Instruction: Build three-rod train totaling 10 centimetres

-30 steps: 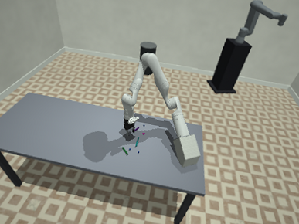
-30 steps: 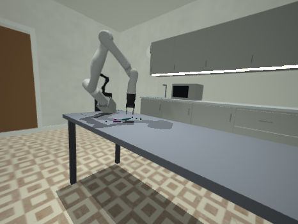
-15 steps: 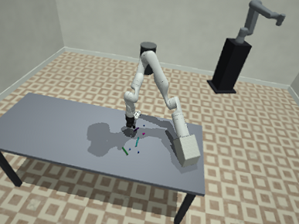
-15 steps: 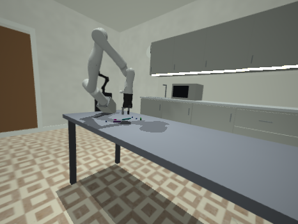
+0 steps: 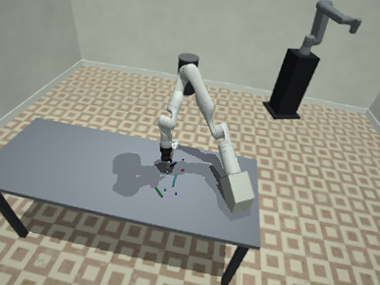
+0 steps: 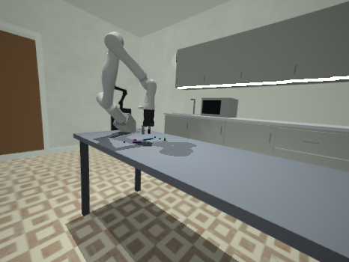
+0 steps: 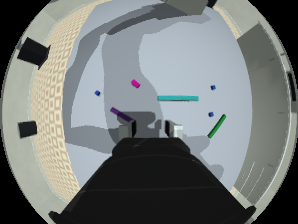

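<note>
The claw (image 7: 150, 126) partly hides the purple rod (image 7: 121, 114).
</note>
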